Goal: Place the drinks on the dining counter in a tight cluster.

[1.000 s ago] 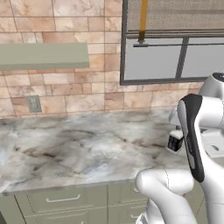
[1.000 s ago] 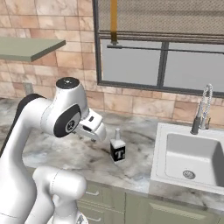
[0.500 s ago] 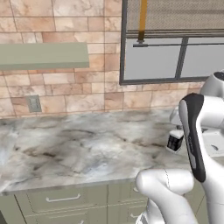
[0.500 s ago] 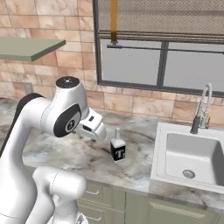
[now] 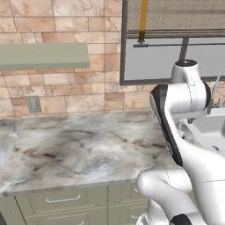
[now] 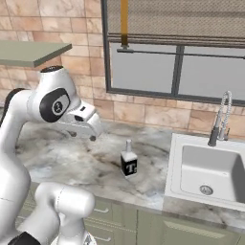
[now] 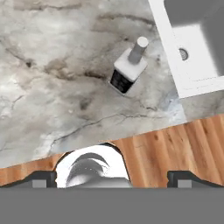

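- The white narrow-necked container (image 6: pixel 128 162) stands upright on the marble surface (image 6: pixel 72 158), dark label toward you, just beside the sink (image 6: pixel 210 167) and near the front edge
- Your pincer (image 6: pixel 94 129) hangs above the surface, to the container's left and apart from it; its fingers are spread wide and hold nothing
- The neck is slim and the body squat, so a high pinch would likely slip; aim for the body
- Coming in from the side, you risk one finger striking first and toppling the container toward the sink basin
- It must yet travel to the dining counter, so a loose grip could drop it on the wooden floor (image 7: pixel 175 144)
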Motion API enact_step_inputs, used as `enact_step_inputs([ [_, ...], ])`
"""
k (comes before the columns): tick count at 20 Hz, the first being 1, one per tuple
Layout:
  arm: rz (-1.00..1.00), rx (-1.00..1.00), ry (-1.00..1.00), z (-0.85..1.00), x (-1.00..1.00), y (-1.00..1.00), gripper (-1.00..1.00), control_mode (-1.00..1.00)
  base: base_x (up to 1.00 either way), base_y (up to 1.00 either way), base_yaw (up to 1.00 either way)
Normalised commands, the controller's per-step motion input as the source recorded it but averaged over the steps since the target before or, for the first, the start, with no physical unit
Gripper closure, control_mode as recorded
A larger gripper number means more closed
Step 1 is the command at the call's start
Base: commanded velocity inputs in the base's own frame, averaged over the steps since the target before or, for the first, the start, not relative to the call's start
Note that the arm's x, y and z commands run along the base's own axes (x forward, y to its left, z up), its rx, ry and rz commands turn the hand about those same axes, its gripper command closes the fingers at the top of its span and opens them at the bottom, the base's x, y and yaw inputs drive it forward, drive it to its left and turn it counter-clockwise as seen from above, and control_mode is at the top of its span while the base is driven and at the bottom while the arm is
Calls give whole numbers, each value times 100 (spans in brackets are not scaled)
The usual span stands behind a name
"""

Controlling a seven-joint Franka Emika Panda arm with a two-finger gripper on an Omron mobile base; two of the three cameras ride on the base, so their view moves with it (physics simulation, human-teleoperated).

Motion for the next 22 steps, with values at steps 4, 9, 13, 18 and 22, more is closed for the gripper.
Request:
enact_step_inputs([
  [4,-3,-11,27,13,60,-2,-100,-100,0,0,0],
  [9,-2,3,11,-44,99,-85,-100,-100,0,0,0],
  [13,-9,16,26,-44,99,-98,-100,-100,0,0,0],
  [18,-9,13,14,-21,67,-62,-100,-100,0,0,0],
  [22,-3,19,-4,-38,21,-8,-100,-100,0,0,0],
])
